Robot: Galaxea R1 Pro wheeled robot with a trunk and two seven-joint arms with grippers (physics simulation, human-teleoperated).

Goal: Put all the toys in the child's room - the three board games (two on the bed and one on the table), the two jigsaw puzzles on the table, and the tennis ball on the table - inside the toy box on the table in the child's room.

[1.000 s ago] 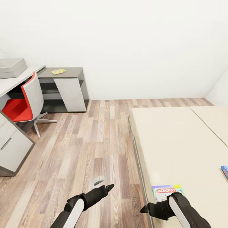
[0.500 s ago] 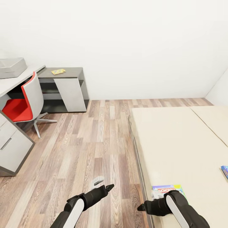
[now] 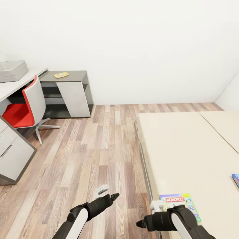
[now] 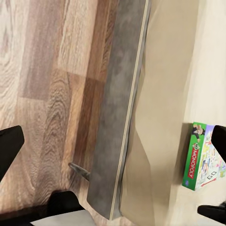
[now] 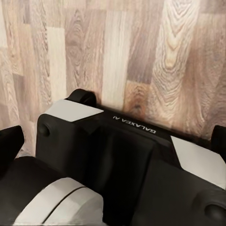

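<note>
Wood flooring (image 3: 99,146) runs beside the bed (image 3: 186,156), a Monopoly box (image 3: 179,201) near its edge; both grippers' spread I can't judge.

Bright, flat, even light on my feeds.
I see only soft shadows under the chair (image 3: 25,109) and worktop (image 3: 15,87); no glare; the white wall (image 3: 132,43) looks washed out; wrist feeds slightly soft.
</note>
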